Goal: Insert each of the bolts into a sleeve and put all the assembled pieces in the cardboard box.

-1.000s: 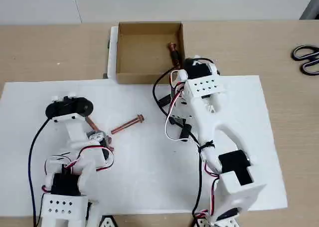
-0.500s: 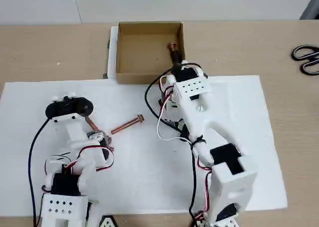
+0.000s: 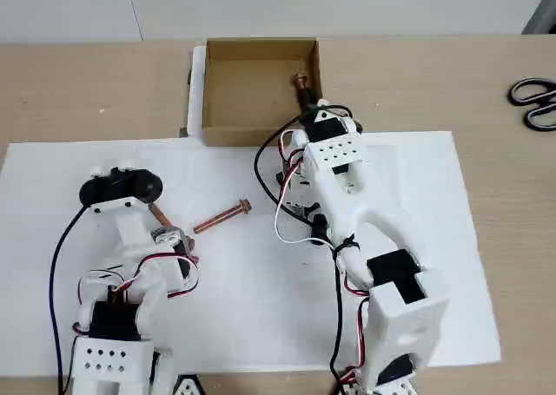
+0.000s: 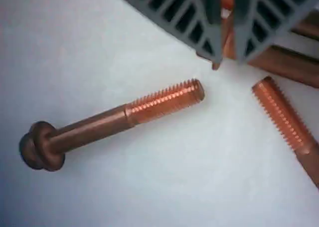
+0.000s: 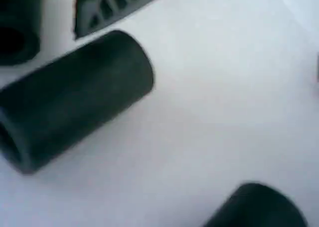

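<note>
A loose bolt [image 4: 112, 122] lies flat on the white paper [image 4: 124, 187]. Its threaded end is just beside the left gripper [image 4: 225, 57], whose jaws stand narrow, pinched on a second bolt [image 4: 229, 37]. A black sleeve [image 5: 75, 97] lies on its side near the right gripper [image 5: 114, 5], whose opening cannot be told. The cardboard box [image 3: 230, 134] stands at the paper's far edge.

bolts [image 4: 114, 122] — 5 | sleeves [image 5: 75, 97] — 4 | cardboard box [image 3: 252, 134] — 1 | scissors [image 3: 532, 102] — 1
</note>
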Controlling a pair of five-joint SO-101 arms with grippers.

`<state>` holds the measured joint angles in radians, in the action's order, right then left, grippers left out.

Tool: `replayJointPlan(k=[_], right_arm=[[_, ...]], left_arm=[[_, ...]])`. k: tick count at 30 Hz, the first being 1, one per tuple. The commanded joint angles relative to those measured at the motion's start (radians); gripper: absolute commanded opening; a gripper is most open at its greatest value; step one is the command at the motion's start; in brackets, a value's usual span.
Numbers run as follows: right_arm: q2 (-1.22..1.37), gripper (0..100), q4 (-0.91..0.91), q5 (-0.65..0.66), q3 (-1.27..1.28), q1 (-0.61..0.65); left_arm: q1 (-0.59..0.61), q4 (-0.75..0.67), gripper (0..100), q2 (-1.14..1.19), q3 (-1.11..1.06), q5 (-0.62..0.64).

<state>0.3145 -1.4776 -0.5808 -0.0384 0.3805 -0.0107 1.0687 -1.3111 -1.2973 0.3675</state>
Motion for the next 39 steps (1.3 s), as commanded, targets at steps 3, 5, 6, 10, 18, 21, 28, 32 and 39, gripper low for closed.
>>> replayJointPlan(k=[3,5,6,10,18,21,28,32,39], right_arm=[[0.002,12.4,0.016,0.0,-0.006,0.002],[0.021,12.5,0.01,0.0,-0.006,0.002],[0.035,12.5,0.007,0.0,-0.005,0.002],[0.09,12.6,-0.019,0.002,-0.006,0.002],[0.14,12.7,-0.013,0.041,-0.006,0.002],[0.154,12.7,-0.018,0.041,-0.006,0.002],[0.209,12.2,-0.019,0.043,-0.006,0.002],[0.229,12.2,-0.025,0.044,-0.006,0.004],[0.229,12.5,-0.137,0.086,-0.066,0.022]], left_arm=[[0.002,-0.017,1,-0.012,0.002,-0.002],[0.002,-0.017,1,-0.012,0.002,-0.002],[0.002,-0.017,1,-0.012,0.002,-0.002],[0.002,-0.017,1,-0.012,0.002,-0.002],[0.0,-0.017,1,-0.012,0.002,-0.002],[0.0,-0.017,1,-0.012,0.002,-0.002],[0.0,-0.017,1,-0.012,0.002,-0.003],[0.0,-0.017,1,-0.012,0.002,-0.003],[-0.003,-0.018,1,-0.011,0.002,-0.005]])
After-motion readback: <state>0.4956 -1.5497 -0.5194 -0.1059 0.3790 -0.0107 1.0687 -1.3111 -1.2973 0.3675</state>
